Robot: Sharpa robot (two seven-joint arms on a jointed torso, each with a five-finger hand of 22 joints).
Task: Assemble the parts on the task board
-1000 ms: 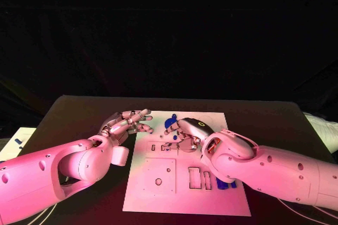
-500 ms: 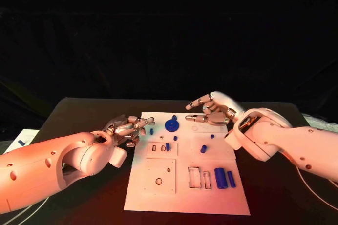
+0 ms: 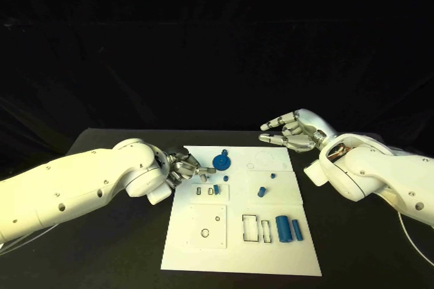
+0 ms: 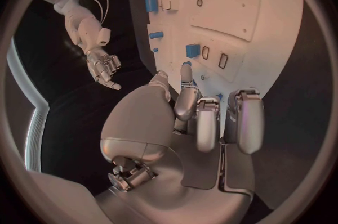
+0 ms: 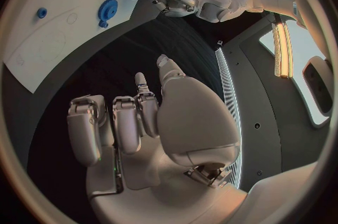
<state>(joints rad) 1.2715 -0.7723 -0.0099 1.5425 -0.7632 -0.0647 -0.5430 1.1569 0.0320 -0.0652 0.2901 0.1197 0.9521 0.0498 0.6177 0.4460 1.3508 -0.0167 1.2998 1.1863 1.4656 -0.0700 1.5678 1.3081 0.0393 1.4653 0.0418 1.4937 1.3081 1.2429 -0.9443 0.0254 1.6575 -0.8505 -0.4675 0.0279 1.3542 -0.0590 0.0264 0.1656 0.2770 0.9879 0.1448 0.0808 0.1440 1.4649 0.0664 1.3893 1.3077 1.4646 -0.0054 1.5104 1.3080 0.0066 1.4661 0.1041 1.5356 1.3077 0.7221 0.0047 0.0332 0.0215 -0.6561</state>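
We observe the white task board (image 3: 243,239) lying flat in the middle of the black desk (image 3: 100,239). On its far part we note a blue gear (image 3: 221,160) with a small peg just beside it. A small blue stud (image 3: 272,175) and a short blue peg (image 3: 261,191) sit on the board's right side, apart from each other. Nearer the robot, two blue cylinders (image 3: 290,228) lie side by side at the board's right edge, just beside two narrow rectangular slots (image 3: 257,228). A square recessed plate (image 3: 207,225) with a small oval hole occupies the near left part of the board.

The left hand (image 3: 184,168) hovers at the board's left edge, near the gear, fingers curled in. In the left wrist view its fingers (image 4: 200,120) bend toward the palm, and we see no piece held between them.

The right hand (image 3: 291,132) hovers above the desk just beyond the board's far right corner, clear of the board. Its fingers (image 5: 120,122) are apart and gently bent, and it holds nothing.
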